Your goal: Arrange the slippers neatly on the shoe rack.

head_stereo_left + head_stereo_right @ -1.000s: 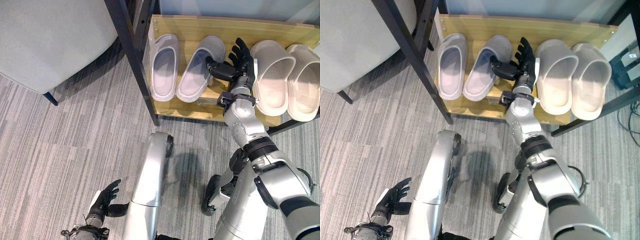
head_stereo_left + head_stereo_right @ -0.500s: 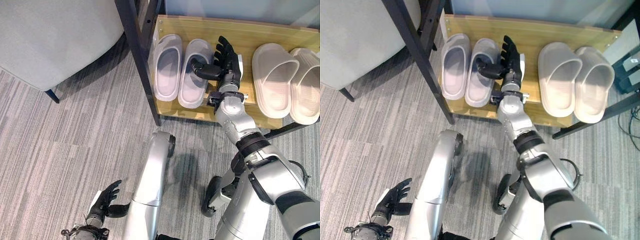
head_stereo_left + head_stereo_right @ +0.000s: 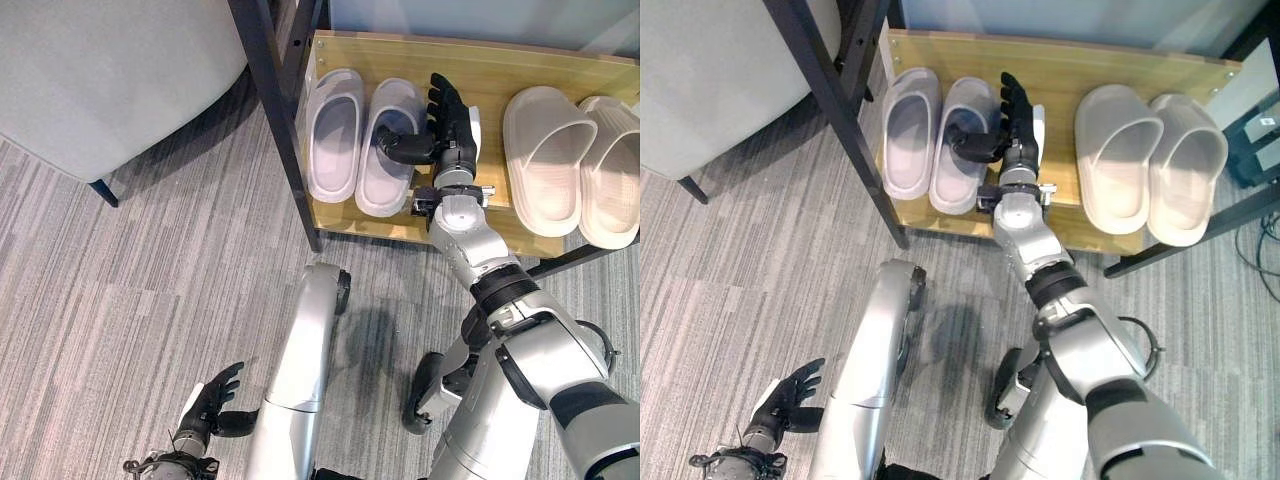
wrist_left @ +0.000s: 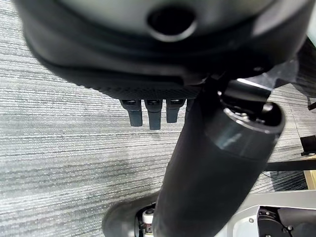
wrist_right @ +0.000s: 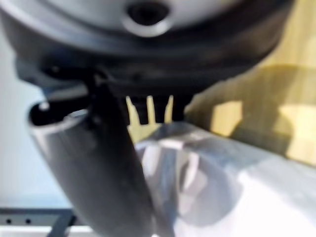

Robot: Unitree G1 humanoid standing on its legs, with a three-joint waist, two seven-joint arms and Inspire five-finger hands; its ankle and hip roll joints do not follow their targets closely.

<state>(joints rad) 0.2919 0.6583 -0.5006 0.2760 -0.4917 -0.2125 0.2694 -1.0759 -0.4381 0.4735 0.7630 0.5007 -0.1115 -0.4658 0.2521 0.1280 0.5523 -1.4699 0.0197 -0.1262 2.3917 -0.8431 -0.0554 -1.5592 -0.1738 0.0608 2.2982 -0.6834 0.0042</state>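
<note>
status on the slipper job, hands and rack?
Right hand open, fingers straight, thumb on lilac slipper, beside its mate. Left hand open, low over carpet. Beige pair on shoe rack, nothing blocking.

I find no text, label, number or sign that I can read in any of my views. The pale slippers (image 3: 333, 135) on the wooden shoe rack (image 3: 480, 62) carry no legible marking (their uppers look plain from where I look down). A small white tag (image 3: 1261, 122) sits on a dark thing at the far right edge, but whatever is on it is too small for me to make out.
</note>
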